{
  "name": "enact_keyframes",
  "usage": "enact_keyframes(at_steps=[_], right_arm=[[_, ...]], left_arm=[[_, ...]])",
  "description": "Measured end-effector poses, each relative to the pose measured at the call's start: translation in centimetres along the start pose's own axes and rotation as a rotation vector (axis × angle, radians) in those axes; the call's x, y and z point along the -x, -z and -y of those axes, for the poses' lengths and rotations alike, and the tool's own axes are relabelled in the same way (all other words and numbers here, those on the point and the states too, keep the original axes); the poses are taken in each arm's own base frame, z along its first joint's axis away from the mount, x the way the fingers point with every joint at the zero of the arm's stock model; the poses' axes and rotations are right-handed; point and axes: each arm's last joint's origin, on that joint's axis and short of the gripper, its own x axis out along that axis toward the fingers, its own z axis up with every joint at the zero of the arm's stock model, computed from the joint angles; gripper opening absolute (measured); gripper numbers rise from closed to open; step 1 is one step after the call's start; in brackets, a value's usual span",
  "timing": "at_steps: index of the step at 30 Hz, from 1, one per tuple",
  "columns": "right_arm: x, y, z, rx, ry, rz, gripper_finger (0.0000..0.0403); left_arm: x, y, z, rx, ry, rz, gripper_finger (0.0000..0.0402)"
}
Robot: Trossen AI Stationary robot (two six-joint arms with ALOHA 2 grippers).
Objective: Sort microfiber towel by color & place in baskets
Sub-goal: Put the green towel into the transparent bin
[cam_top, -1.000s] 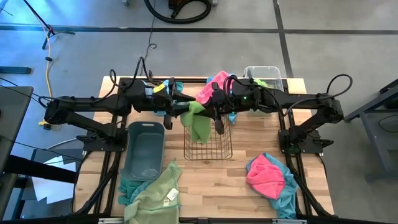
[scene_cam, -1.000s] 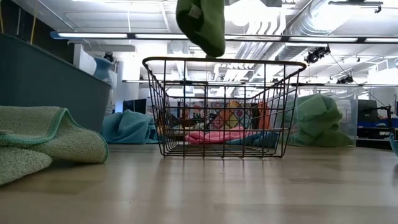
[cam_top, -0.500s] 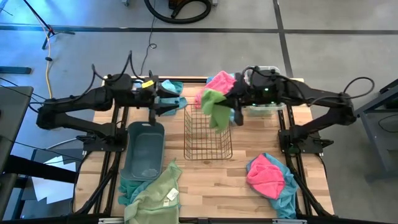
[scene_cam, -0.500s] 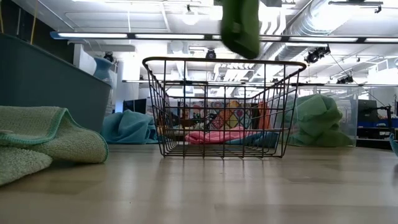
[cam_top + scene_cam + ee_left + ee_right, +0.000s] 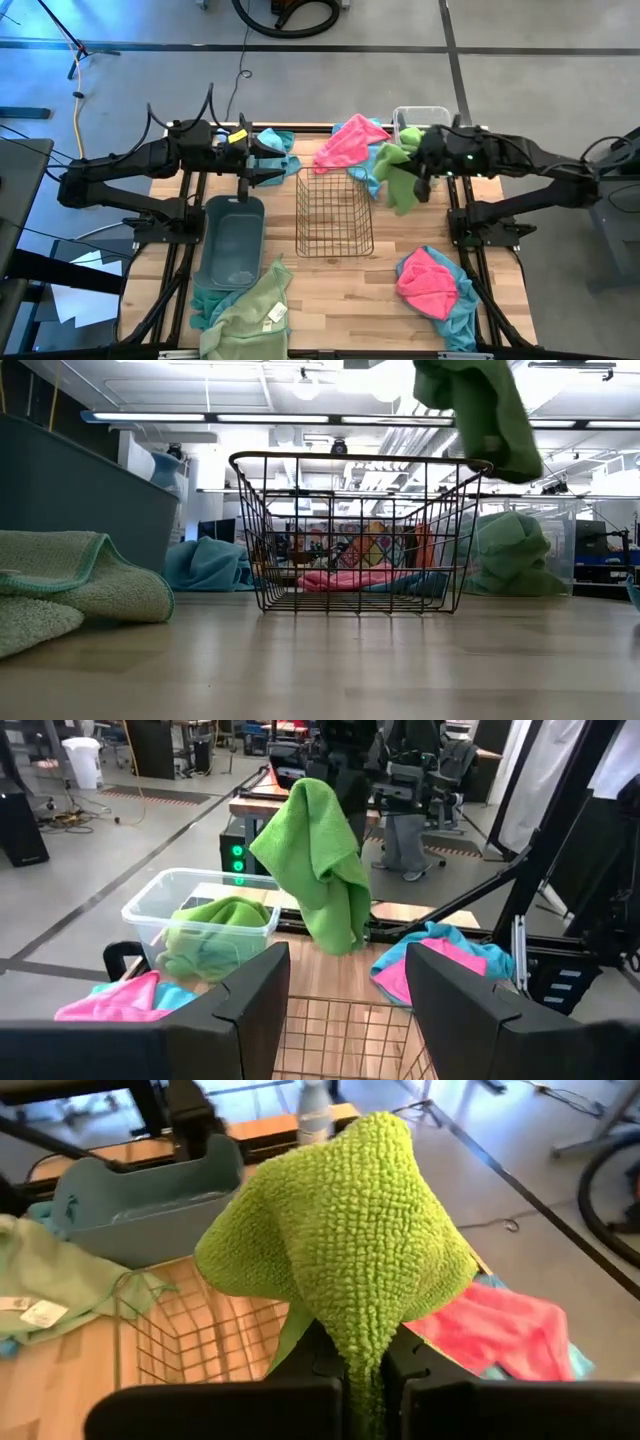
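While clenched on the lime green towel, right pincer hangs between wire basket and clear bin | left pincer released, far-left above tabletop

Wood tabletop, black hose coil on floor, yellow cable

Lime green towel hanging crumpled in air beside clear bin. Wire basket and grey-blue tub upright, mid-table. Pink, teal and green towels heaped near table edges.
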Motion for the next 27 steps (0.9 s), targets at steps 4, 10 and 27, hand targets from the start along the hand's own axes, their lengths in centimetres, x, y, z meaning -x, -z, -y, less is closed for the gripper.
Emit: enact_keyframes(at_steps=[4, 10, 27], right_arm=[[1.1, 1.3, 0.8, -0.047, 0.053, 0.074, 0.0001], [1.7, -0.3, 2.7, -0.057, 0.268, 0.263, 0.0001], [-3.1, -2.4, 13.7, -0.129, 0.798, -0.023, 0.0000]], left_arm=[[0.0, -0.1, -0.1, -0.001, -0.027, 0.012, 0.0188], [0.0, -0.3, -0.2, -0.003, -0.070, 0.037, 0.0188], [0.0, -0.6, -0.2, -0.004, -0.072, 0.060, 0.0188]])
